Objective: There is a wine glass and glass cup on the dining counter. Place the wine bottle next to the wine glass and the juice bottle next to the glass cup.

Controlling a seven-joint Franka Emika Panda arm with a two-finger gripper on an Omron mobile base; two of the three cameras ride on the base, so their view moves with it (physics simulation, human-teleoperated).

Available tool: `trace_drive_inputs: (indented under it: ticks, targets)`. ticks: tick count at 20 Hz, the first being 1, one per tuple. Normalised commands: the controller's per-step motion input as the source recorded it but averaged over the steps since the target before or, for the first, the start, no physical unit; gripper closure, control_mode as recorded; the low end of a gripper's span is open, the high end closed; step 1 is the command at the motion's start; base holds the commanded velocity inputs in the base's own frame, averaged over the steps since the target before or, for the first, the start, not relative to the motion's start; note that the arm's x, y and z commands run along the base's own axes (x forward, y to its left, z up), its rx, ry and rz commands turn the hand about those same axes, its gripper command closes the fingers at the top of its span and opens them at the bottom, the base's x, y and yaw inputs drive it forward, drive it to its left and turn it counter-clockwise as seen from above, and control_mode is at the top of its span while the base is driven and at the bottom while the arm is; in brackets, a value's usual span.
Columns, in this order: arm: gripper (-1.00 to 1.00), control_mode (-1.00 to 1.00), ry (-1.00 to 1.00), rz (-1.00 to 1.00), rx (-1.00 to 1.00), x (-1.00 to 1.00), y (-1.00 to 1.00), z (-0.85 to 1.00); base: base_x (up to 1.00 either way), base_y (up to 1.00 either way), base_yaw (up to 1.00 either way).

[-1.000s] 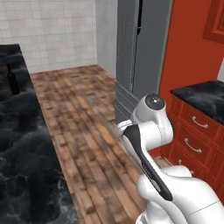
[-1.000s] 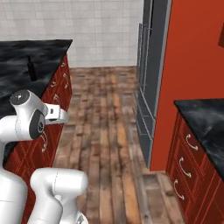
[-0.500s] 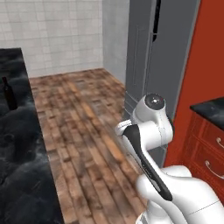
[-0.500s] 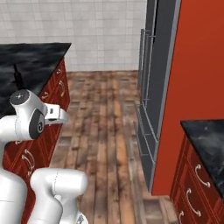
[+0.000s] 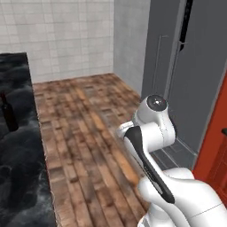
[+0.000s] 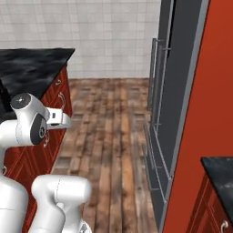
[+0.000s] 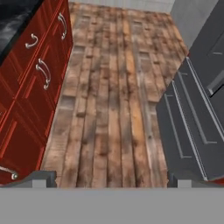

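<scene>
Your gripper (image 7: 111, 181) hung with jaws wide apart, empty, over the wooden floor (image 7: 109, 109); wine bottle (image 5: 9, 115) stood on the dining counter (image 5: 17, 177) at left.

Wine bottle (image 5: 9, 116) on dining counter (image 5: 20, 177), left of arm (image 5: 153, 128).

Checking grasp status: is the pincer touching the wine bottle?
Apart. In the hand view the open pincer hangs over bare wood floor with nothing between its fingers; in the left base view the wine bottle stands far off on the dining counter.
</scene>
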Motion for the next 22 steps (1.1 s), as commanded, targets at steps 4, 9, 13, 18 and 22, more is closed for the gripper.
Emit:
trace_drive_inputs:
  ticks: [4,9,13,18,22]
  targets:
    - [-1.0,1.0,0.0,0.0,0.0,0.0,0.0,0.0,0.89,-0.13,0.13]
    - [-1.0,1.0,0.0,0.0,0.0,0.0,0.0,0.0,0.84,-0.1,0.21]
    - [-1.0,1.0,0.0,0.0,0.0,0.0,0.0,0.0,0.78,-0.07,0.35]
    - [-1.0,1.0,0.0,0.0,0.0,0.0,0.0,0.0,0.76,-0.07,0.39]
    - [-1.0,1.0,0.0,0.0,0.0,0.0,0.0,0.0,0.73,-0.09,0.4]
